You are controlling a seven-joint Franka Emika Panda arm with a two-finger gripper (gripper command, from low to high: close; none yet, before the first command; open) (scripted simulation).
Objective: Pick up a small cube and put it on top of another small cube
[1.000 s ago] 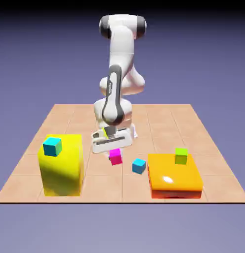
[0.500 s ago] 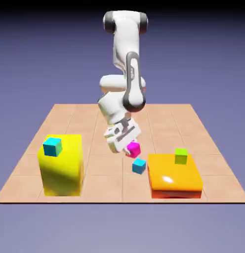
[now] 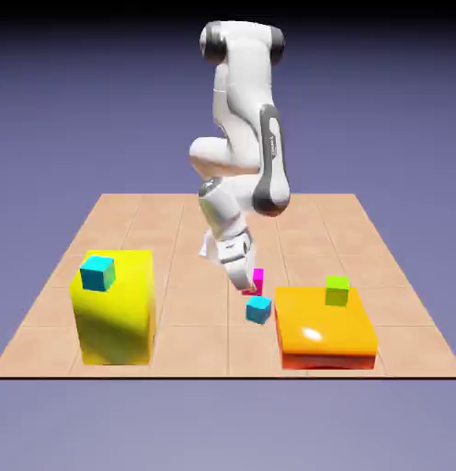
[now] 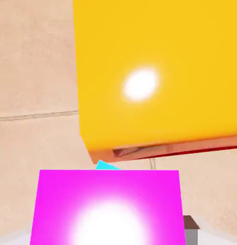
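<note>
The small magenta cube (image 3: 257, 279) hangs just above the table with my gripper (image 3: 251, 280) shut on it. Directly below and slightly in front of it, a small cyan cube (image 3: 259, 309) rests on the tiles beside the orange block. In the hand view the magenta cube (image 4: 108, 206) fills the bottom of the picture and hides most of the fingers. Only a thin sliver of the cyan cube (image 4: 107, 166) peeks out above its top edge.
A flat orange block (image 3: 325, 329) with a lime-green cube (image 3: 337, 290) on top lies at the exterior view's right, close to the cyan cube. A tall yellow block (image 3: 114, 313) at the left carries a second cyan cube (image 3: 97, 272).
The arm has swung toward the exterior view's right, carrying the magenta cube from near the table's middle to a spot just over the cyan cube beside the orange block.
</note>
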